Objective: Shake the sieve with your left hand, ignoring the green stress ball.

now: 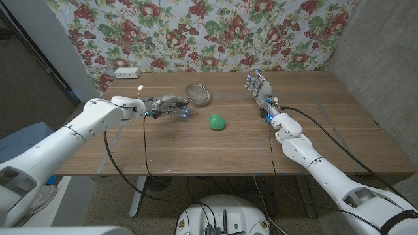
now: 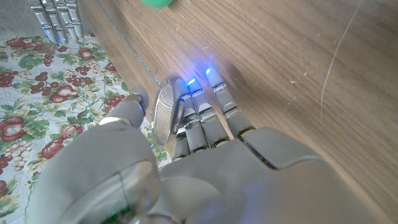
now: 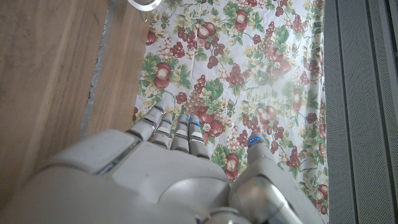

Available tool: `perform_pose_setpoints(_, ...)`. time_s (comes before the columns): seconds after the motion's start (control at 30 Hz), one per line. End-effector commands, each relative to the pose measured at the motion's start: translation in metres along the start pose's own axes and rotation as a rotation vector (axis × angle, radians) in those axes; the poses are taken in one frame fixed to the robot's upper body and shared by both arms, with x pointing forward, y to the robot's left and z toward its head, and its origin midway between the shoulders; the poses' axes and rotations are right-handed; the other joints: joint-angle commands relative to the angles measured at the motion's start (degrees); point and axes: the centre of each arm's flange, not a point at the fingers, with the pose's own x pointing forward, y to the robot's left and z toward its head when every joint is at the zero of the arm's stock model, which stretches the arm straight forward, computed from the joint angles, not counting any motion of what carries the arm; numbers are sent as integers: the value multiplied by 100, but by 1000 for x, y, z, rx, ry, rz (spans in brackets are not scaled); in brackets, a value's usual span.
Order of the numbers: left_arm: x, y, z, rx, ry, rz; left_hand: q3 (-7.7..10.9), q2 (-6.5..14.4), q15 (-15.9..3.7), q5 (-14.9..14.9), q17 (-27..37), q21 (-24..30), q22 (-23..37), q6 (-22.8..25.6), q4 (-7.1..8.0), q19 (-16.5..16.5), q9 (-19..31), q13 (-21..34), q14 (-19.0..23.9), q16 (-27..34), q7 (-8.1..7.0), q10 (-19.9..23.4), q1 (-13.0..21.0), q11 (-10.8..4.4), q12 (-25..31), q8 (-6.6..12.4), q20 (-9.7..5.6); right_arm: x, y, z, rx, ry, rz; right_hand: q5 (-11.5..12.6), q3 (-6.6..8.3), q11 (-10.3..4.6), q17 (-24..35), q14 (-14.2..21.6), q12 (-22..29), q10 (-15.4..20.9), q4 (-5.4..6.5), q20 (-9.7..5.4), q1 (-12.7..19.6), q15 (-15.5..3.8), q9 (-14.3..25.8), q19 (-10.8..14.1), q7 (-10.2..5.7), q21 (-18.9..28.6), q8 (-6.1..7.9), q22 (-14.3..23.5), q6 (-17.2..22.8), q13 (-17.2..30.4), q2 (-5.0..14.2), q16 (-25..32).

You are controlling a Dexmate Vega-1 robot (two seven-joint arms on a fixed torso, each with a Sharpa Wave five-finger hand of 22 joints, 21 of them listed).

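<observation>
Held up above the desk [image 1: 228,140] by the left hand, toward 12 o'clock from its centre, the sieve [image 1: 198,94] is seen with its round mesh bowl near the far edge and its handle running back toward 8 o'clock. The left hand [image 1: 168,106] is positioned at that handle. In the left wrist view, the fingers [image 2: 200,118] are extended above the wood and the thumb is curled in beside the sieve's rim [image 2: 165,114]; the handle is held. The step in hand is judged to be moving the held sieve, with the shaking not yet confirmed.

The green stress ball [image 1: 217,122] is located at 4 o'clock from the sieve, apart from it and from the left hand. The right hand [image 1: 259,88] is held upright at 3 o'clock, fingers straight and spread, with nothing in it.

For the next move, short side-to-side strokes clear of the wood are called for. The ball is to be left untouched.
</observation>
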Motion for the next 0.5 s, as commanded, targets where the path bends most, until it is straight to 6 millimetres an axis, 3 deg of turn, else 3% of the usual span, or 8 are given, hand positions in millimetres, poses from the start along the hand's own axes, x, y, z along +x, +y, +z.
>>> perform_pose_setpoints(0.03,-5,-3,2,50,-4,4,-192,-82,88,46,-57,-310,14,-611,31,-483,-209,-143,-773,-88,-13,-1029,37,255,-10,-99,82,-3,1,2,-3,-4,-1,-9,21,-2,13,43,37,28,2,4,-53,22,9,50,-23,-26,27,12,44,12,66,46)
perform_pose_setpoints(0.13,-7,-4,2,64,-10,5,-344,-51,321,54,-148,-645,22,-1133,61,-1004,-422,-317,-1525,-124,-18,-2048,43,424,-17,-70,168,-4,1,2,-3,-4,-1,-9,21,6,12,41,35,22,2,4,-55,25,9,48,-24,-34,27,12,44,11,65,46)
perform_pose_setpoints(0.27,-10,-6,3,86,-27,36,-481,-6,589,56,-267,-1044,24,-1580,72,-1591,-647,-543,-2404,-167,-101,-3020,14,525,-4,-43,185,-4,2,2,-3,-4,0,-9,21,1,12,41,35,23,3,2,-57,25,9,54,-22,-41,28,12,45,12,65,45)
perform_pose_setpoints(0.4,-14,-8,5,126,-56,79,-581,47,867,58,-354,-1506,21,-2182,89,-2196,-805,-809,-3439,-177,-276,-3987,-72,647,13,-67,213,-5,2,2,-5,-4,-1,-9,21,15,12,37,38,30,4,4,-60,22,9,57,-28,-50,27,12,45,12,65,44)
perform_pose_setpoints(0.5,-16,-9,7,157,-87,114,-632,98,971,49,-369,-1790,20,-2545,118,-2542,-839,-932,-4053,-174,-416,-4568,-188,722,18,-74,197,-5,3,2,-6,-5,-1,-8,22,9,11,41,36,26,4,4,-61,28,9,59,-25,-56,28,12,47,12,66,45)
